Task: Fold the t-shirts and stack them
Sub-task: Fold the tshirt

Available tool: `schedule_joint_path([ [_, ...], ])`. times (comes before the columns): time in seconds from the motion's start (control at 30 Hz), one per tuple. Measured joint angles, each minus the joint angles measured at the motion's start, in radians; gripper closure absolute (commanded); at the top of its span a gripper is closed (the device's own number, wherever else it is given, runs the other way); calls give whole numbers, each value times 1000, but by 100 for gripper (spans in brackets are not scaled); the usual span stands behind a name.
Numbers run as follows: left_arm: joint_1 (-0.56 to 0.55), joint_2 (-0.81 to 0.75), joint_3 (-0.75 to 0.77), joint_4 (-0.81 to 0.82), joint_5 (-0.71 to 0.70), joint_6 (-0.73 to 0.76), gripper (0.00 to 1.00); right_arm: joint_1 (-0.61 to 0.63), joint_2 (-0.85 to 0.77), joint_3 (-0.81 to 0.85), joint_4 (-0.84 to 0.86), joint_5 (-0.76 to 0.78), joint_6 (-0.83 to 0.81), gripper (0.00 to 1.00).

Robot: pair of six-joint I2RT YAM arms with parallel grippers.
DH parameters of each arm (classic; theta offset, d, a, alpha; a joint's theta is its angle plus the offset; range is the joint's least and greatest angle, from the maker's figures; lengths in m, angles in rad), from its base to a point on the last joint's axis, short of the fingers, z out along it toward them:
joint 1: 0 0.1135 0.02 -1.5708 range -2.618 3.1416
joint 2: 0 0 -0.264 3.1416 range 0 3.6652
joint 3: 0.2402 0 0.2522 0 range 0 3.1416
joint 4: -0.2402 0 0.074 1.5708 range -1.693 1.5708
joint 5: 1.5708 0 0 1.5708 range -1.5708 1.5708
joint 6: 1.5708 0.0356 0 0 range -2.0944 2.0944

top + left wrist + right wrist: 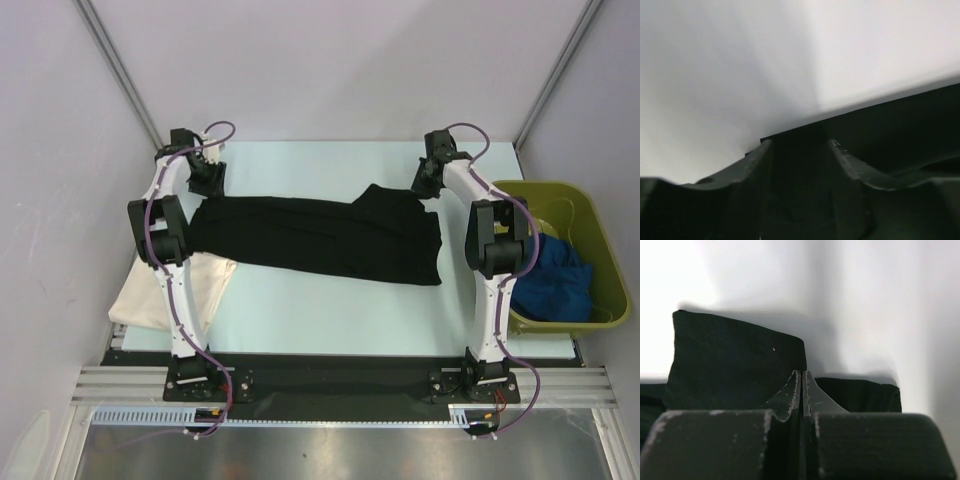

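Both claws at the far edge of the black shirt (320,235), one part open, one closed.

The left claw (800,145) stands about half open, its fingers straddling the shirt's edge without clamping it. The right claw (801,375) is closed, fingertips pressed together against the shirt's edge; whether any cloth is pinched cannot be told. Only the top view shows the black shirt spread across the table (330,310), the cream shirt (150,295) at the near left under the left arm, and the blue shirt (555,280) in the green bin (545,185) at the right. The wrist views alone show the finger gaps.
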Motion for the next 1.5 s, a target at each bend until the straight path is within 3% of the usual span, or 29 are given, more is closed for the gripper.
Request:
schedule_joint_path([
  [0.07, 1, 0, 4, 1, -4, -2, 42, 1, -6, 0, 0, 2, -1, 100],
  [0.13, 2, 1, 16, 0, -10, -4, 49, 5, -13, 0, 0, 5, -6, 100],
  [0.23, 3, 13, 63, -8, -23, -5, 52, 7, -19, 0, 0, 11, -12, 100],
  [0.5, 4, 34, 71, -27, -53, -2, 50, 10, -24, 0, -1, 15, -19, 100],
  [0.6, 5, 40, 71, -43, -60, 1, 54, 11, -25, 0, -1, 15, -19, 100],
  [0.8, 5, 41, 70, -55, -58, 15, 95, 11, -25, 0, -1, 20, -19, 100],
  [0.83, 5, 40, 68, -54, -53, 12, 99, 11, -25, 0, -1, 23, -19, 100],
  [1.3, 6, -49, 2, 77, -11, 13, 99, 8, -56, 34, -7, 33, -34, 100],
  [1.5, 6, -58, 157, 138, -24, -14, 100, -17, -24, 235, -8, 29, -57, 100],
])
